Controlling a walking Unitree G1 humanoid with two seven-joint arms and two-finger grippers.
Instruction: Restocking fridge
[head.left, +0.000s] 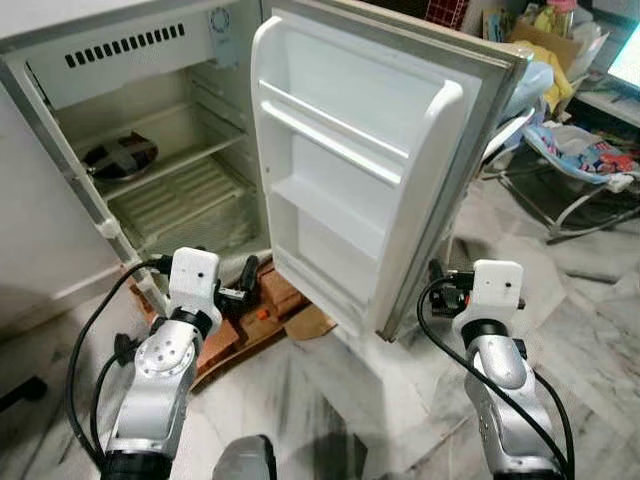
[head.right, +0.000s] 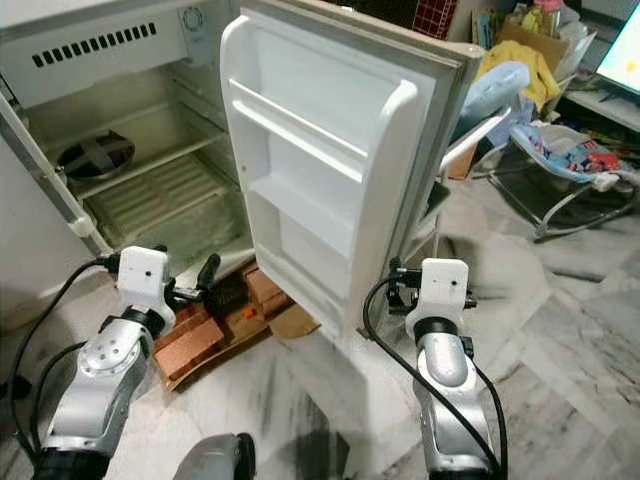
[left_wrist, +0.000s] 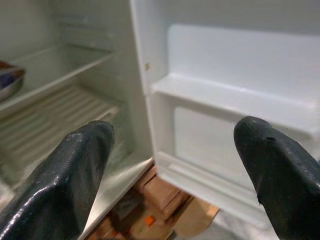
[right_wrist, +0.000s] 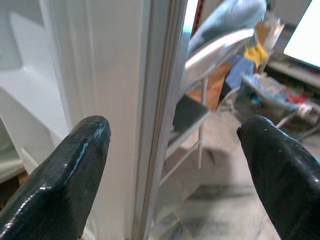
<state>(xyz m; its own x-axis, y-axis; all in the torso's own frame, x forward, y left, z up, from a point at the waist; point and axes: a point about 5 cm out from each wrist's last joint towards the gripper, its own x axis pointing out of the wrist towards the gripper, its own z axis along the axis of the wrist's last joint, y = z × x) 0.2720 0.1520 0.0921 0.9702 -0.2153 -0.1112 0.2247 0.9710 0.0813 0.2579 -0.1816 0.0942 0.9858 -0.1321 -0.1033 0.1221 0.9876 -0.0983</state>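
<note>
Ahead, fridge door (head.left: 370, 170) stands open before chair (head.right: 470, 130).

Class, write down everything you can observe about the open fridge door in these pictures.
The fridge door stands swung wide open, its inner side facing the camera. It looks like moulded white plastic, with a rail across the top shelf and deeper bins below, all without items. A grey edge runs round it. The right gripper has its open jaws either side of the door's outer edge, not visibly touching it.
</note>
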